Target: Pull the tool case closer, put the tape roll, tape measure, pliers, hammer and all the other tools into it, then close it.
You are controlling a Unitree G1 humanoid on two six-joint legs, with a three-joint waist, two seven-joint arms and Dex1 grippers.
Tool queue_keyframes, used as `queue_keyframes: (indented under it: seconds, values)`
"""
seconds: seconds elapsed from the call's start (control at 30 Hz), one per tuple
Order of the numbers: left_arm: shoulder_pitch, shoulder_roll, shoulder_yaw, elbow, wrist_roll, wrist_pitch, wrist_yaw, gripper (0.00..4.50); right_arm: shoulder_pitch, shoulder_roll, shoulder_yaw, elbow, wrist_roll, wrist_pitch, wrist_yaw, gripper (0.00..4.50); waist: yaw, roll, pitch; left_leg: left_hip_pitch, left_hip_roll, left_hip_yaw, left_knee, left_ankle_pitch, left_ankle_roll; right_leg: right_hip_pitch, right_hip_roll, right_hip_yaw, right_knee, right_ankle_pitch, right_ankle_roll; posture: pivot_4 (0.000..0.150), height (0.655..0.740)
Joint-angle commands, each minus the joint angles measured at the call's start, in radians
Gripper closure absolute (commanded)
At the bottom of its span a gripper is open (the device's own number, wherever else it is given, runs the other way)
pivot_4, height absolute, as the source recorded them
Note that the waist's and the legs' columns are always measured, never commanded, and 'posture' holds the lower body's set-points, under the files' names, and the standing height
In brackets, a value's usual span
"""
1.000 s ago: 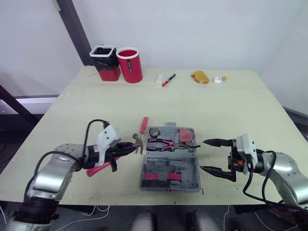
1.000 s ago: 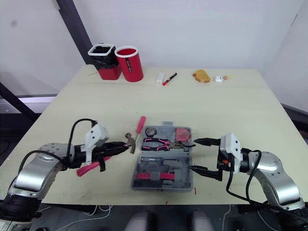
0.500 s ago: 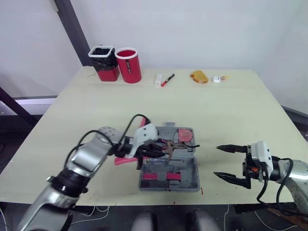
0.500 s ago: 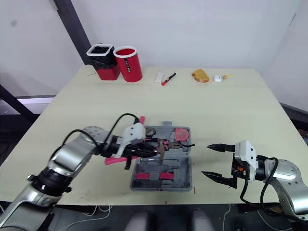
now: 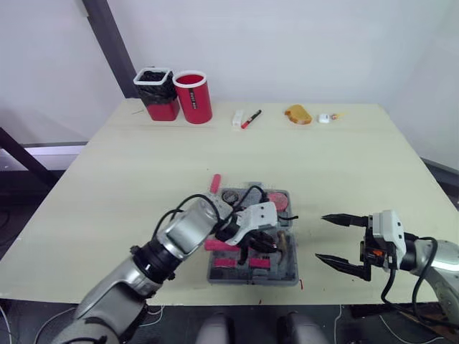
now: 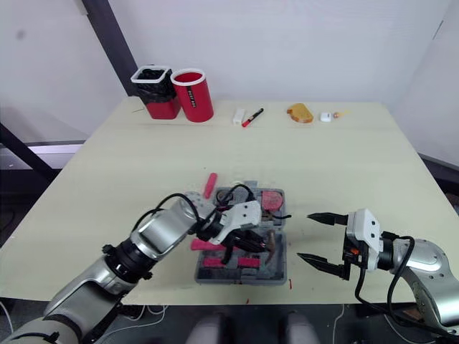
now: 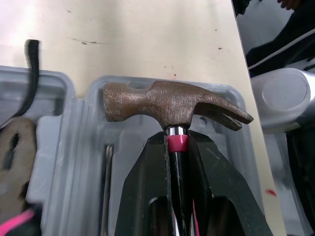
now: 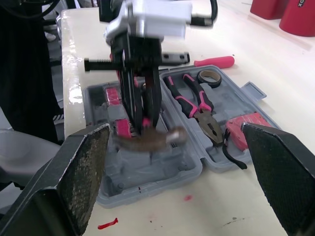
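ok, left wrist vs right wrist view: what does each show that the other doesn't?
Left wrist view: the hammer close up, with its claw and the pink collar under the head, clamped in the left gripper. Right wrist view: the tape roll, the red tape measure in the case, and the pink-handled screwdriver lying on the table beyond the case, framed by the open right gripper. Both: hammer, left gripper, open tool case, and at least part of the pliers.

Left gripper (image 5: 267, 244): white boxy housing, black tapered fingers (image 7: 147, 196).
Left arm (image 5: 179, 233): silver-grey shell, black cable behind the gripper.
Right gripper (image 5: 320, 238): white housing, orange spot, black pointed fingers.
Right arm (image 5: 439, 256): silver shell, black cable behind the gripper.
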Motion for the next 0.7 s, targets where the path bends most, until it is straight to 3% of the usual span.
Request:
queue_keyframes:
  seconds: [0.03, 0.67, 0.7]
  values:
    - [-0.038, -0.025, -0.027, 0.004, 0.026, 0.034, 0.013, 4.44, -0.007, -0.01, -0.027, -0.044, 0.017, 0.012, -0.013, 0.0, 0.0, 0.0, 0.0, 0.0, 0.0, 0.0, 0.0, 0.0, 0.0, 0.0, 0.0, 0.0, 0.0, 0.0, 0.0, 0.15, 0.74]
    - [-0.135, -0.126, -0.074, 0.173, 0.073, 0.044, -0.009, 4.44, 0.04, 0.006, -0.027, -0.027, -0.006, -0.038, -0.015, 0.0, 0.001, 0.0, 0.0, 0.0, 0.0, -0.001, 0.001, 0.0, 0.0, 0.0, 0.0, 0.0, 0.0, 0.0, 0.0, 0.15, 0.74]
    - [-0.135, -0.128, -0.071, 0.174, 0.073, 0.047, -0.008, 3.94, 0.043, 0.008, -0.026, -0.028, -0.008, -0.04, -0.017, 0.0, 0.001, 0.0, 0.0, 0.0, 0.0, -0.001, 0.001, 0.0, 0.0, 0.0, 0.0, 0.0, 0.0, 0.0, 0.0, 0.15, 0.74]
